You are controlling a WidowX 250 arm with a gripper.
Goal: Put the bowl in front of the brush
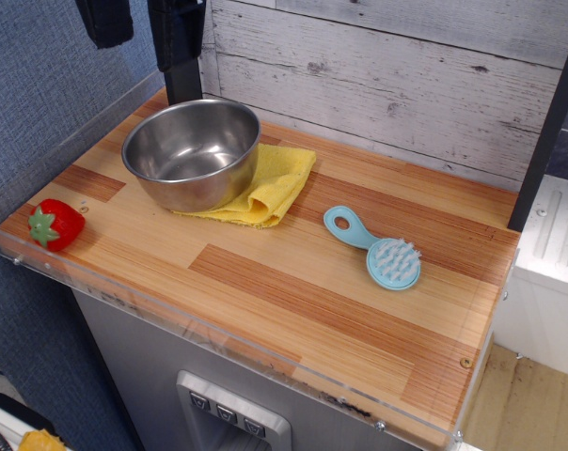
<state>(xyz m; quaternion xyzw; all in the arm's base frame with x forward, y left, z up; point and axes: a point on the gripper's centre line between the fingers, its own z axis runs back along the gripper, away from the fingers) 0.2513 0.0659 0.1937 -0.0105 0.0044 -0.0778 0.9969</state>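
The shiny steel bowl point(192, 150) stands upright and empty at the back left of the wooden table point(303, 291), resting partly on a yellow cloth point(270, 183). The light blue brush point(380, 248) lies flat to the bowl's right, bristled head toward the front right and looped handle toward the bowl. My gripper point(143, 33) hangs at the top left, above and behind the bowl. Its dark fingers point(179, 47) stand apart with nothing between them, and its upper part is cut off by the frame edge.
A red toy strawberry point(55, 225) lies at the front left corner. A clear plastic lip point(218, 329) runs along the table's front and left edges. A whitewashed plank wall point(387, 85) backs the table, and a dark post point(547, 132) stands at the right.
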